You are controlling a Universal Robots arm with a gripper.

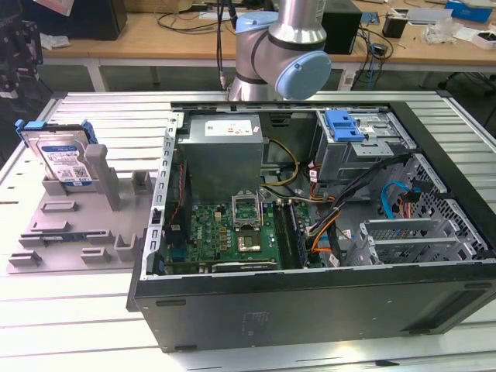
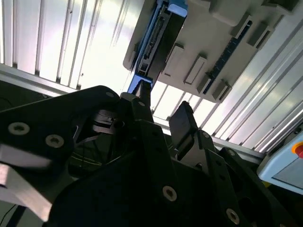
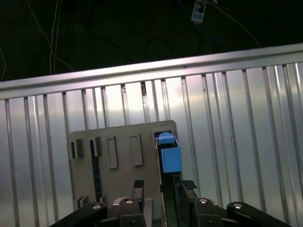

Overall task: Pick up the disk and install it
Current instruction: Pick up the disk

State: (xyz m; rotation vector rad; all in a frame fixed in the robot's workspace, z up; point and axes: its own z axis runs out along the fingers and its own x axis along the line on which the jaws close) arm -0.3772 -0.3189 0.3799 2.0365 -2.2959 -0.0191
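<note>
Computer case [image 1: 310,304] lies open nearest on the desk [image 1: 77,329]; farther back, at the exterior view's left, the disk [image 1: 66,159] stands on edge in a grey holder [image 1: 70,232]. In the first wrist view the hand [image 3: 163,185] is open, empty and apart from the disk; a good grasp, I judge, means arriving square, fingers [image 3: 138,187] straddling its flat faces.

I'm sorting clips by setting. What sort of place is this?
Likely a robotics lab or workshop: an open computer case lies on a slatted metal table, a robot arm stands behind it, and cluttered wooden benches run along the back.
</note>
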